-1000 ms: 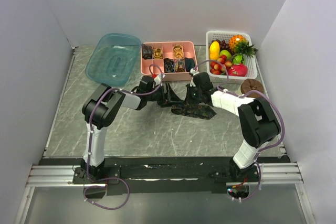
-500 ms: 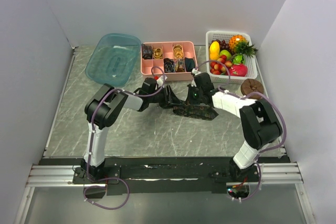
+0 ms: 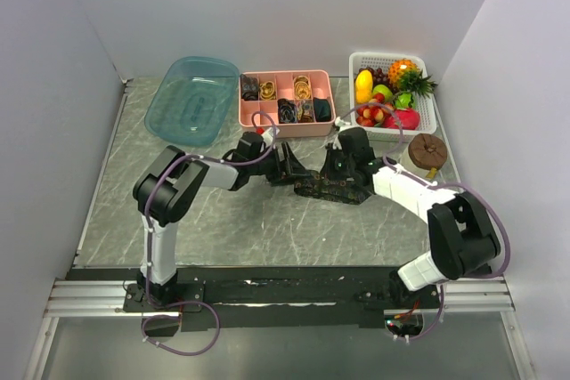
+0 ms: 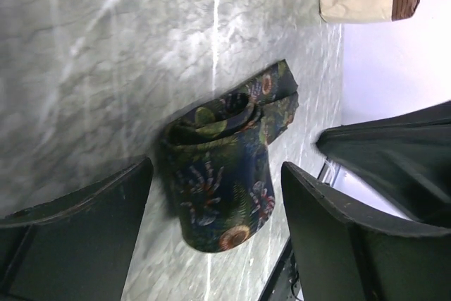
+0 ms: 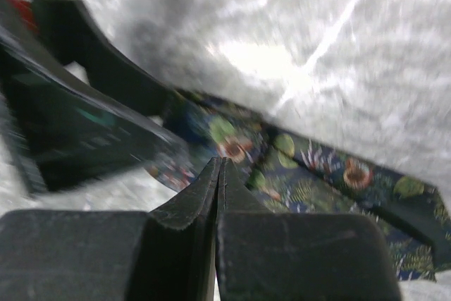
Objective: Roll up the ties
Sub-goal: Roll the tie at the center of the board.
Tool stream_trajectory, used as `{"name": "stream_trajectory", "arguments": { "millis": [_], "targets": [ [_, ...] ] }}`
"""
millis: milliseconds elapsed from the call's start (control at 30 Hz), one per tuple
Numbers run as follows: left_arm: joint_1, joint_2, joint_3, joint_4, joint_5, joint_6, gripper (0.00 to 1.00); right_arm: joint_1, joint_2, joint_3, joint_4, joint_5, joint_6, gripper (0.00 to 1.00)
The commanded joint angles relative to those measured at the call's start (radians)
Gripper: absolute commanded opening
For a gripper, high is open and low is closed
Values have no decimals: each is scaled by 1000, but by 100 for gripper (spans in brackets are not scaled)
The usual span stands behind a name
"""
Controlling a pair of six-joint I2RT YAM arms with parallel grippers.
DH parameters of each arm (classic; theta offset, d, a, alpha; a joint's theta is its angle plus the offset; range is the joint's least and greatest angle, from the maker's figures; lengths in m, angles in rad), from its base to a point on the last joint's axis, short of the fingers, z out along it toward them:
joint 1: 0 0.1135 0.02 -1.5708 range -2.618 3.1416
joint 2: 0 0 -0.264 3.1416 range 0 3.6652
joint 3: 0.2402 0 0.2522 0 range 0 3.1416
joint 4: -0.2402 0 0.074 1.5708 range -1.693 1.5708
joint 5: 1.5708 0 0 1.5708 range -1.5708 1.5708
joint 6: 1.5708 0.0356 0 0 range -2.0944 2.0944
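A dark navy tie [image 4: 222,195] with a green and orange flower print lies on the grey marbled table [image 3: 249,220], near the middle, just in front of the pink compartment tray [image 3: 280,128]. In the left wrist view one end of it is curled over into a loose, partly formed roll, and the rest of the strip runs on away from that end, folded flat.

The left gripper [image 4: 217,168] is wide open, one finger on each side of the curled end. Neither finger clamps the fabric, though whether one just touches its edge cannot be told.

The right gripper [image 5: 220,163] is fully closed, its two fingers pressed flat together with nothing visible between them. Its tips point down at the flat stretch of the tie; the blurred wrist view does not show whether they press on it. From above, the two grippers face each other close together over the tie.

Several rolled ties [image 3: 287,111] sit in the tray's compartments. A clear teal tub [image 3: 191,104] stands left of the tray, a white basket [image 3: 359,58] of fruit [image 3: 383,92] stands to its right, and a round brown object [image 3: 427,149] lies in front of the basket.
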Motion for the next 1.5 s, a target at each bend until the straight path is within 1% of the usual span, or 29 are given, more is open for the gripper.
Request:
{"name": "stream_trajectory", "arguments": {
  "millis": [0, 200, 367, 867, 1100, 1367, 1467],
  "targets": [
    [16, -22, -52, -86, -50, 43, 80, 7, 43, -24, 19, 1, 8, 0],
    [16, 10, -83, -8, -10, 8, 77, 7, 96, -25, 48, -7, 17, 0],
    [18, 37, -69, 28, 19, -9, 75, 8, 136, -8, 55, -14, 15, 0],
    [-4, 87, -28, 74, 42, -33, 67, 13, 179, 6, 86, -46, 31, 0],
    [-5, 69, -26, 43, 18, -12, 67, 13, 186, 35, 43, -5, 22, 0],
    [-4, 77, -23, 61, 28, -21, 65, 14, 228, 76, 45, -42, 17, 0],
    [-4, 69, -26, 52, 19, -18, 65, 17, 230, 85, 16, -16, 14, 0]
  ]
}}
